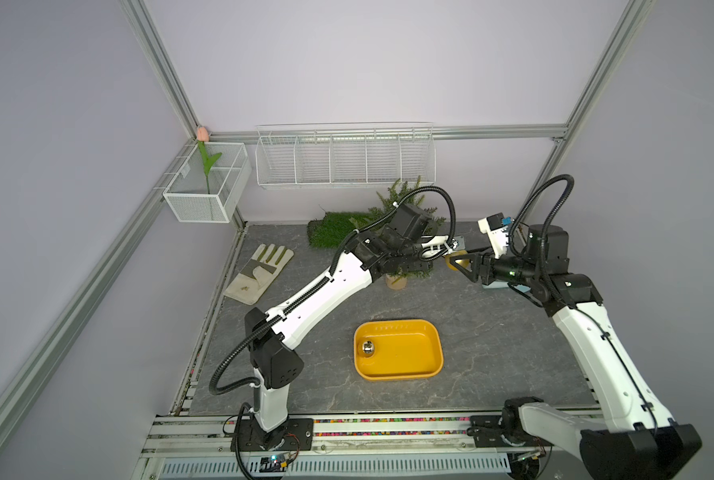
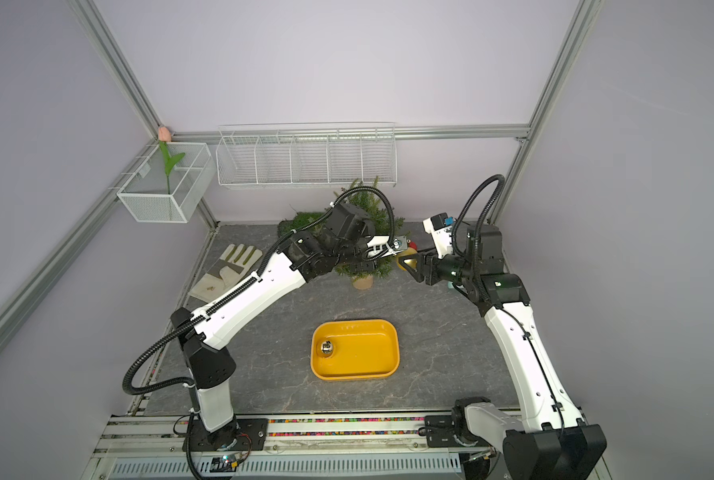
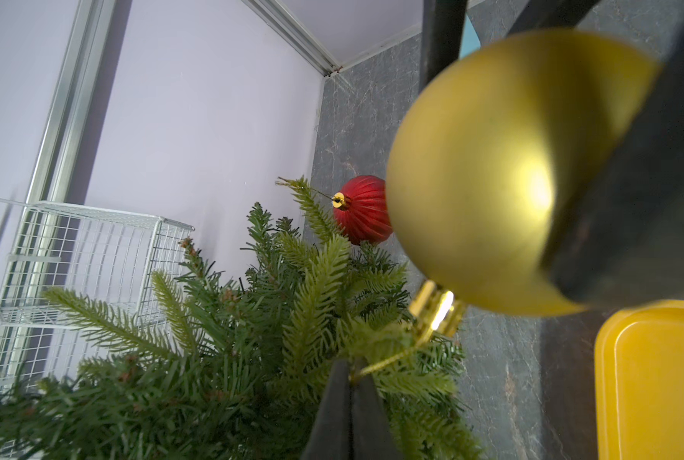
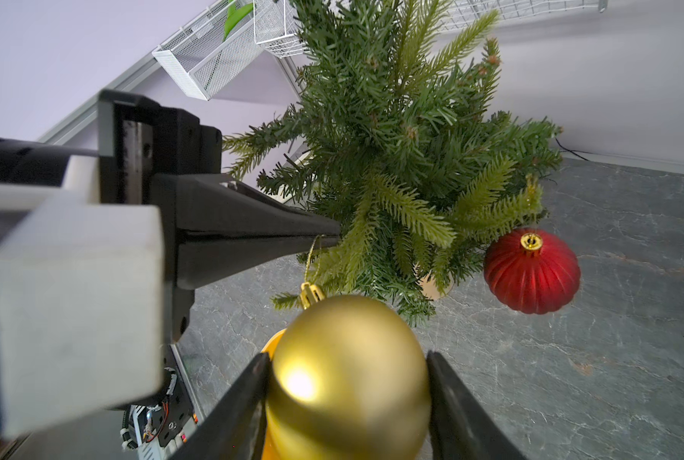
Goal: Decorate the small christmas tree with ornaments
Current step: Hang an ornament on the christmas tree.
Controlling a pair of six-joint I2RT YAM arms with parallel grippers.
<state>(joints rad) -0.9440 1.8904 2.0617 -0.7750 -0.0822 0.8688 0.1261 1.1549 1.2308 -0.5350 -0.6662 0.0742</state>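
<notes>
My right gripper (image 4: pixel 347 360) is clamped around the matte gold bauble (image 3: pixel 491 171), with a jaw on either side of the ball. My left gripper (image 3: pixel 349 372) is pinched tight on its hanging cord (image 4: pixel 310 255). Its tips are in plain view in front of the needles of the small christmas tree (image 4: pixel 392 119), which stands directly ahead of both grippers.

As I read it, the step in hand is getting that cord onto a branch. To do it well I would carry both arms together so the cord never goes taut. I would slide the cord well past the branch tip, then ease the right jaws off first so the branch takes the weight gently.

I count 3 ornaments:
- 1 gold in my grip
- 1 red ribbed bauble (image 4: pixel 531 271) hanging from a branch tip just beyond the gold one
- 1 mirror bauble (image 1: pixel 367 348) lying in the 1 yellow tray (image 1: pixel 399 374), well behind both grippers

There is also 1 tree and 2 grippers.
</notes>
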